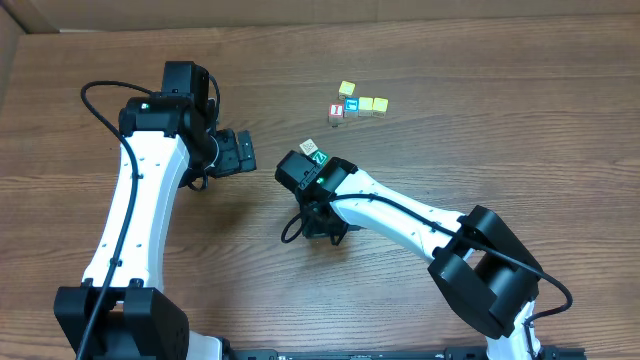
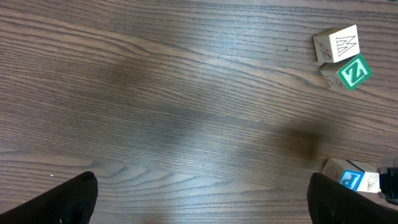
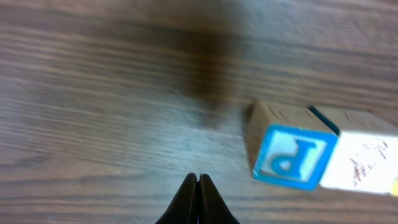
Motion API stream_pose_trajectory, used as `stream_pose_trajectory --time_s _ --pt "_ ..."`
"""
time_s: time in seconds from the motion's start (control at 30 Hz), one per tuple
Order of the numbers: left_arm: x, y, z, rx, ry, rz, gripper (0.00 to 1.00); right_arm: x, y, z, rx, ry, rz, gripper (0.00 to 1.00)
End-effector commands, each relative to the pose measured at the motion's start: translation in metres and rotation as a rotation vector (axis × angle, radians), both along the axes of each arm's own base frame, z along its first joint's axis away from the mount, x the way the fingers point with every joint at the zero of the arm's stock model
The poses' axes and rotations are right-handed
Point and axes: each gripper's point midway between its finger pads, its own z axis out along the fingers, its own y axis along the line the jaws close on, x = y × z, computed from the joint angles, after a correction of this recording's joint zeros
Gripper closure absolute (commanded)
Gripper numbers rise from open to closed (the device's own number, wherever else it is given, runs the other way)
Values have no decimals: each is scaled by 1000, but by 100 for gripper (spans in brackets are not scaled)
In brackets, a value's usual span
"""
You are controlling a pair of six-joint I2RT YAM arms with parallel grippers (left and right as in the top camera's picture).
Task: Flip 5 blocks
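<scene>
Z block (image 2: 354,72), P block (image 3: 289,155), perhaps M block (image 2: 337,45)

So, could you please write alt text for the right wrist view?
The right gripper, shut with nothing in it, shows at the bottom edge over a wooden table. To its upper right sits a blue P block, with a whitish block beside it on the right.

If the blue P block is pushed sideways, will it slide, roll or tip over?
Probably it slides or tips one face at a time rather than rolls: the blue P block is a flat-sided cube. It looks wooden, so likely stiff and light. The whitish block touching it would probably move along too.
</scene>
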Motion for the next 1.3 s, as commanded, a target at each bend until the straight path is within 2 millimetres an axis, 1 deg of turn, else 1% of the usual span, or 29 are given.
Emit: stream_pose_trajectory --time_s 0.0,0.07,0.27,0.67,1.2,1.27 --pt "6 2 4 3 -14 19 0 17 8 24 41 -96 2 96" --pt "6 2 4 3 -14 19 0 19 6 22 26 -111 -1 96" --pt "6 2 4 3 -14 19 0 14 -3 11 -5 -101 -1 96" --pt "6 2 4 4 -14 19 0 17 -19 11 -81 -126 -6 96" --pt "6 2 4 3 -14 19 0 13 -23 10 -99 -112 -2 96" --pt "6 2 4 3 -14 19 0 13 -23 10 -101 -112 18 96"
